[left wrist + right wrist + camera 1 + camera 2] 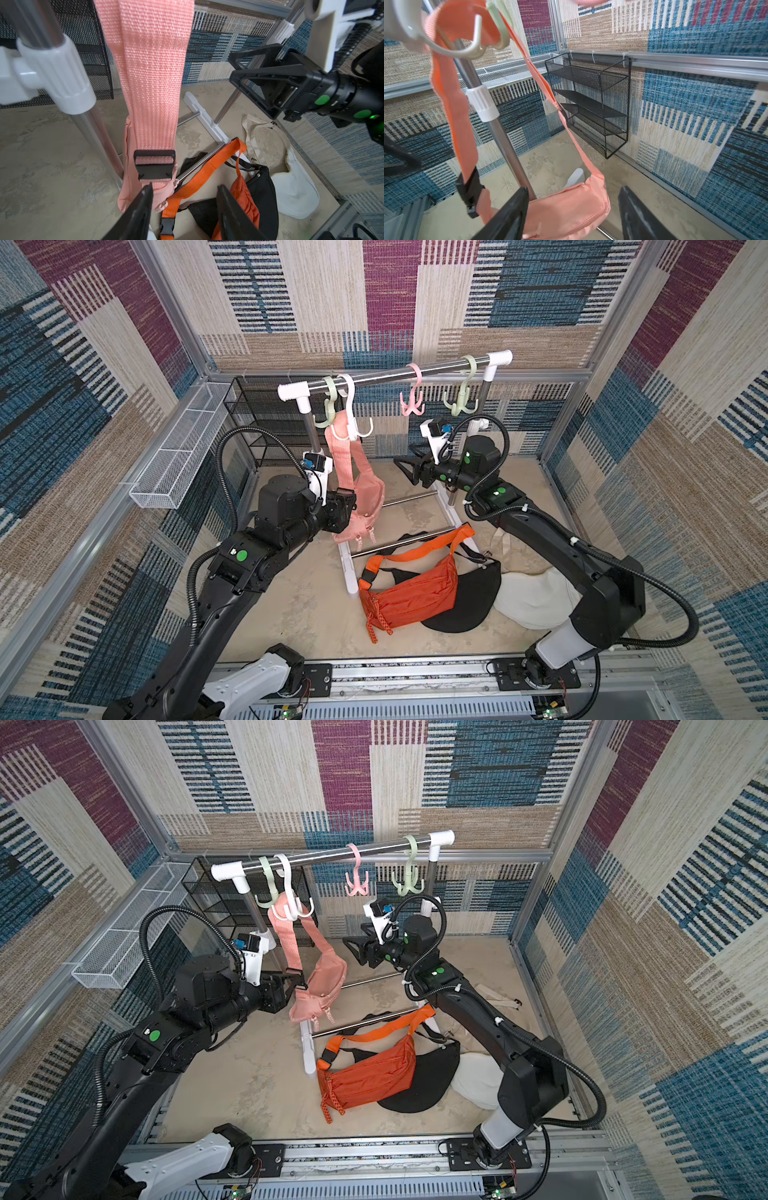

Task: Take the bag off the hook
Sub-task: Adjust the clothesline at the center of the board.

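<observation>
Left end effector (185, 188): partly open and empty. You have it beside the pink bag (361, 493), with one fingertip (145, 199) just short of the black buckle (154, 173) on the strap (343, 460).
Right end effector (573, 189): jaws spread wide with nothing in them. It sits on the bag's other side, apart from the bag and pointing toward it.
Pink bag: off the worktop (291, 605), hanging by its strap between your two arms. The pouch is tilted, with the zip pulls at its low end.
White hook (353, 414): carries the strap loop and hangs on the rail (395, 373) near the rail's left end.
Green hook (327, 406): just beside the white hook. In the right wrist view the strap passes close to it, and you cannot tell whether it catches there too.
Pink hook (412, 400): further along the rail, toward your right.
Far green hook (460, 400): by the rail's right end.
Worktop: the orange bag (409, 593) lies by the rack foot (347, 568) and overlaps the black bag (469, 601). The white bag (532, 597) lies beside that, partly under your right arm.
Back wall: a black mesh shelf (257, 414) is mounted behind the rail's left end.
</observation>
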Available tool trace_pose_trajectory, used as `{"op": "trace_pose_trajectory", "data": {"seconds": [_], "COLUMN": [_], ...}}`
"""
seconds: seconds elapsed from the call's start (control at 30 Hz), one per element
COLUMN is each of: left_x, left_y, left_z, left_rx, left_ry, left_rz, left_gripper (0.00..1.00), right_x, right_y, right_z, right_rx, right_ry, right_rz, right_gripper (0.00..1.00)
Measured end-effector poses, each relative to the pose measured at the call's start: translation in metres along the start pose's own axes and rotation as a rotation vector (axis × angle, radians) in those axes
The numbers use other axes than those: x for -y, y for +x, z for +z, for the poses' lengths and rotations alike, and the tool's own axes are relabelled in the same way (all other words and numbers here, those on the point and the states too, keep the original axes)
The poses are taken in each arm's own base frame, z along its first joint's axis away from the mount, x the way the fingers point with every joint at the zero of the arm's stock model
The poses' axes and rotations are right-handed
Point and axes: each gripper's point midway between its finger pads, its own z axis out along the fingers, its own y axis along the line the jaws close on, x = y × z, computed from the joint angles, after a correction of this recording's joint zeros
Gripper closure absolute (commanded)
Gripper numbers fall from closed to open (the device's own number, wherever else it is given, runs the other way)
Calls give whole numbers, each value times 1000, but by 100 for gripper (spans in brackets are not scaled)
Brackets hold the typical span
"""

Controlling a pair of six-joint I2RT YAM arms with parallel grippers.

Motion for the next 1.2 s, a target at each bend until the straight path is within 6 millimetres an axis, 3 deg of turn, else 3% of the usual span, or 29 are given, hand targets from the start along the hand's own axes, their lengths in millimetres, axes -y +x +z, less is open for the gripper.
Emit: {"op": "trace_pose_trajectory", "data": {"seconds": [0.13, 0.37, 0.8, 0.9, 1.07, 1.2], "left_x": [-2, -14, -48, -52, -58, -66], "left_y": [-4, -13, -17, -18, -22, -24], "left_z": [13, 35, 58, 61, 68, 74], "left_rx": [-9, -8, -28, -28, -18, -16], "left_ry": [-20, -100, -222, -231, -244, -259], "left_rz": [0, 3, 34, 49, 66, 65], "left_gripper": [49, 60, 83, 83, 83, 83], "right_x": [10, 18, 24, 28, 33, 38], "right_y": [17, 33, 58, 60, 58, 57], "right_z": [29, 72, 124, 135, 150, 160], "right_rx": [-9, 19, 42, 43, 39, 33], "right_ry": [-27, -102, -214, -221, -228, -225], "right_rz": [-38, -93, -109, -110, -115, -119], "right_gripper": [28, 27, 29, 36, 58, 70]}}
